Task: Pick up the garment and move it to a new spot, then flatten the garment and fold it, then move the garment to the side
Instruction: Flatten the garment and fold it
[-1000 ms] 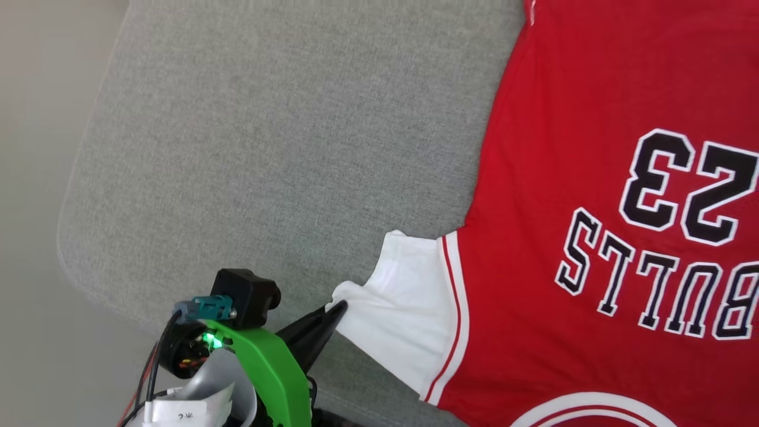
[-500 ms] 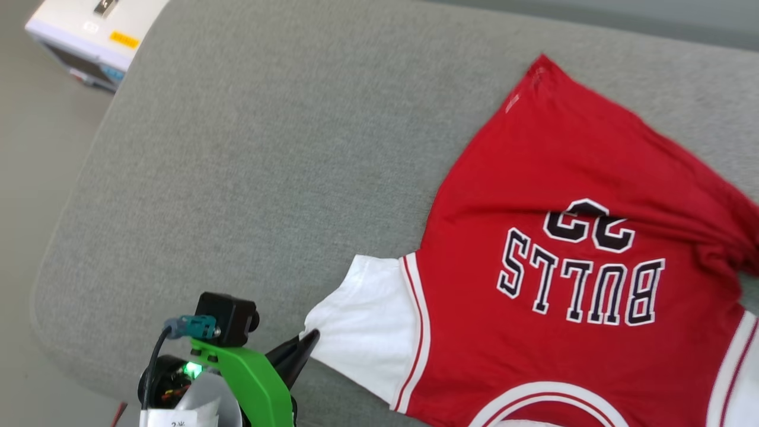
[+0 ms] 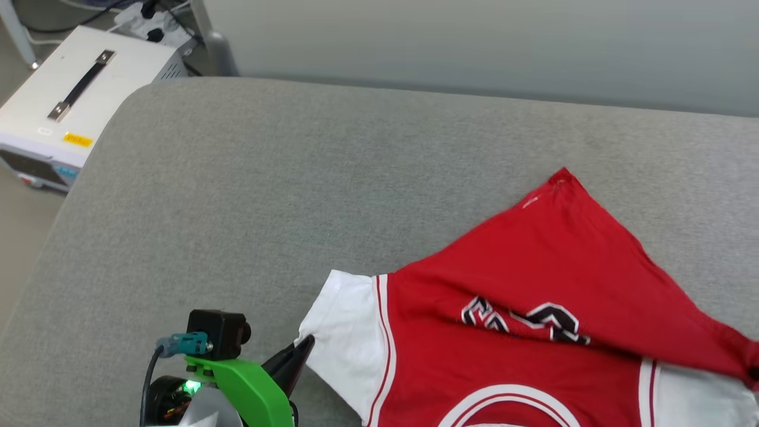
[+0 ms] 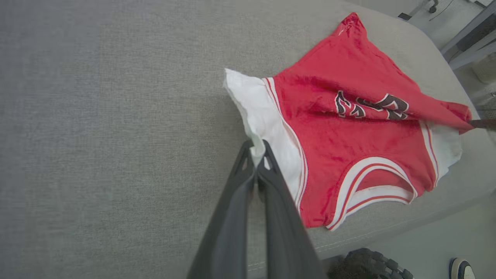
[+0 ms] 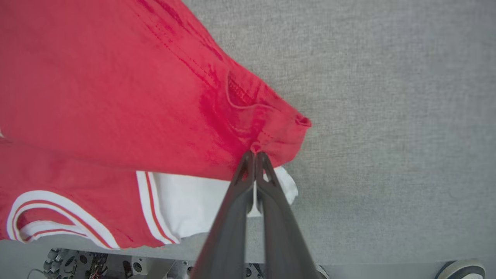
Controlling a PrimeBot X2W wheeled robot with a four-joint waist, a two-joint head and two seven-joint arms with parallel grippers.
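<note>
Left wrist view: left claw [image 4: 256, 149] pinching soft garment [image 4: 341, 133]; cushion [image 4: 116, 116] woven grey.

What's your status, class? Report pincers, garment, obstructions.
Left pincer shut on white sleeve. Right pincer shut on red edge. Garment half folded over on grey cushion. White box off cushion, apart.

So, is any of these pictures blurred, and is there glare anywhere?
Head view: even soft light, no glare, red jersey-style T-shirt with white sleeves fairly sharp. Left wrist view: dark fingers soft near the lens. Right wrist view: its dark fingers likewise blurred.
</note>
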